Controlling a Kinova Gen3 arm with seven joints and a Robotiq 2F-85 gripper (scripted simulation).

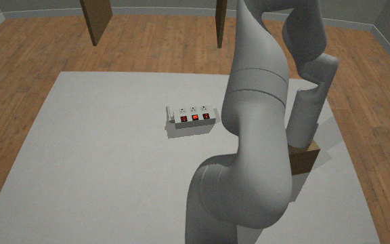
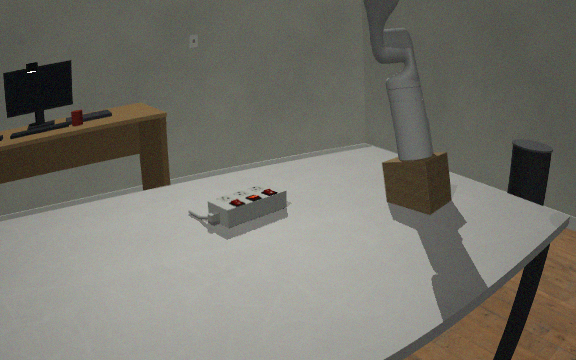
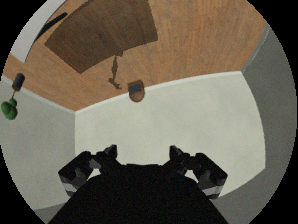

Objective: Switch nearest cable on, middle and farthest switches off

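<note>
Arm reared high above table, away from power strip; gripper fully open, holding nothing.

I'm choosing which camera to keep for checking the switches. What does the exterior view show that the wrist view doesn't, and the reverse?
Only the exterior view shows the white three-switch power strip lying flat, its red rocker switches, the short cable stub at its left end, and the wooden block under the arm. Only the wrist view shows the black pincer, open with nothing between its fingers. Both show the pale grey table top, but only the exterior view shows the wooden desk beyond it. For switches, keep the exterior view.
</note>
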